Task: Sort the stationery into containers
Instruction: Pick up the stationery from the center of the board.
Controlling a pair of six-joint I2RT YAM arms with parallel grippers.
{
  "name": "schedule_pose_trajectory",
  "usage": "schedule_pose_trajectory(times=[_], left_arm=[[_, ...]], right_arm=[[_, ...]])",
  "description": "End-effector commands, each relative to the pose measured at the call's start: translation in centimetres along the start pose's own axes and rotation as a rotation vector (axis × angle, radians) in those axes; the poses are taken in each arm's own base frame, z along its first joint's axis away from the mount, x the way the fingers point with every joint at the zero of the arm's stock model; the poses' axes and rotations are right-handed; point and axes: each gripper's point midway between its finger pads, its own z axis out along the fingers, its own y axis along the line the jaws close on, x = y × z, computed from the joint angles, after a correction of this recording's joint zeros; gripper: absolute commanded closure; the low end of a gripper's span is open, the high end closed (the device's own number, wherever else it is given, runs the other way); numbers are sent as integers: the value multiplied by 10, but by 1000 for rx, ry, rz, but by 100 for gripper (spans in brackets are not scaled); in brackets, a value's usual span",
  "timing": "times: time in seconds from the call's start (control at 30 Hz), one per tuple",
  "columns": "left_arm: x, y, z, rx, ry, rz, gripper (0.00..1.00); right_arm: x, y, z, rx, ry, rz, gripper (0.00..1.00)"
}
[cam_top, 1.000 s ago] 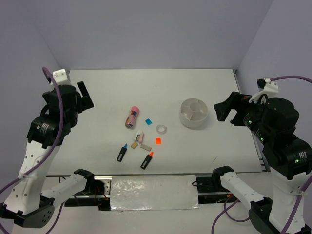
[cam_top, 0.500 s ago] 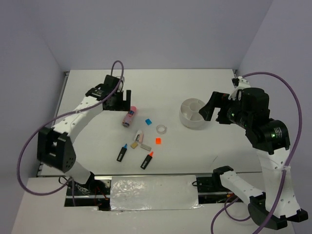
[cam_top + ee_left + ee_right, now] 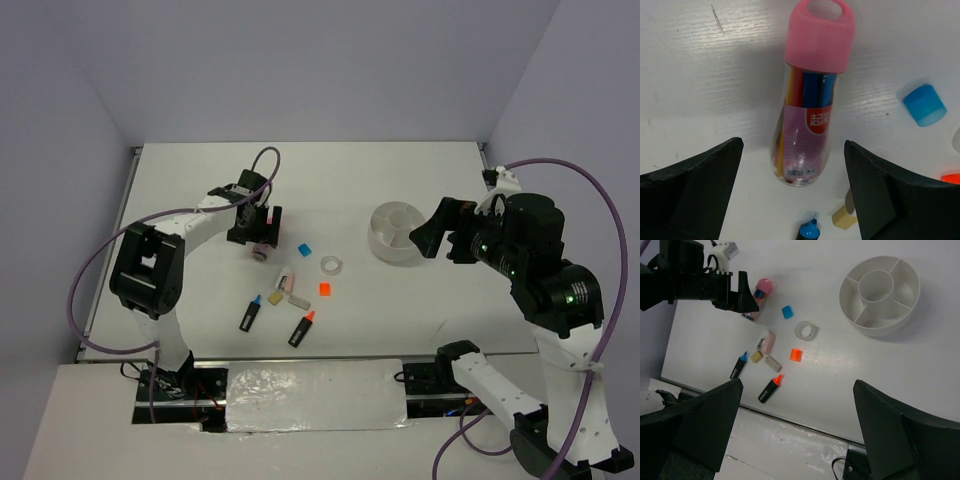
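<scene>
The pink-capped cylinder (image 3: 810, 100) lies on the table between the fingers of my open left gripper (image 3: 262, 228), which hovers just over it without touching it. The round white divided tub (image 3: 398, 232) stands at the right, and my open, empty right gripper (image 3: 440, 232) hangs high beside it. Between them lie a blue piece (image 3: 306, 247), the clear tape ring (image 3: 331, 265), an orange piece (image 3: 325, 289), the pink eraser (image 3: 287, 279), a tan piece (image 3: 274, 286), the blue-tipped marker (image 3: 249, 313) and the orange-tipped marker (image 3: 302, 328).
A grey block (image 3: 297, 299) lies beside the eraser. The right wrist view shows the tub (image 3: 880, 290), its compartments holding nothing, and the table's near edge (image 3: 790, 415) with a taped strip below it. Purple walls close the back and sides.
My left arm has swung in from the far left and come down over the pink cylinder. My right arm has shifted slightly beside the tub. No object has moved.
</scene>
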Motion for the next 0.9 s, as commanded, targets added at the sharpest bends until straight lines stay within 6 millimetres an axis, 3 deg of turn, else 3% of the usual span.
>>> schedule_pose_trajectory(times=[0.0,0.13,0.2,0.33,0.37,0.4,0.53,0.57,0.63,0.67,0.73,0.77,0.83,0.87], left_arm=[[13,6,21,-32,24,6,5],[19,3,38,-28,38,-1,17],[21,2,42,-29,44,6,31],[21,2,40,-29,39,4,74],[19,0,35,-24,36,7,95],[14,-2,30,-15,21,10,100],[-17,-19,-10,76,-117,18,100],[-25,-33,-35,160,-179,24,100],[-46,-60,-66,311,-312,46,100],[-43,-78,-94,434,-363,67,100],[-53,-100,-122,564,-455,62,100],[-46,-113,-136,655,-459,78,100],[-48,-136,-162,793,-518,110,100],[-40,-143,-166,840,-511,125,100]], right_arm=[[-9,3,4,-15,-29,-15,0],[-11,4,5,-22,-29,-13,0],[-12,3,6,-13,-30,-13,0],[-13,3,8,-11,-32,-4,0],[-14,3,9,-14,-41,2,0],[-12,2,12,-11,-37,10,0],[-13,14,23,-79,-62,134,0],[-24,24,27,-132,-108,159,0],[-18,37,41,-208,-76,288,0],[-30,43,47,-244,-120,312,0],[-23,49,64,-246,-98,388,0],[-28,49,78,-227,-115,403,0],[-28,70,89,-279,-89,412,0],[-38,84,90,-319,-98,405,0]])
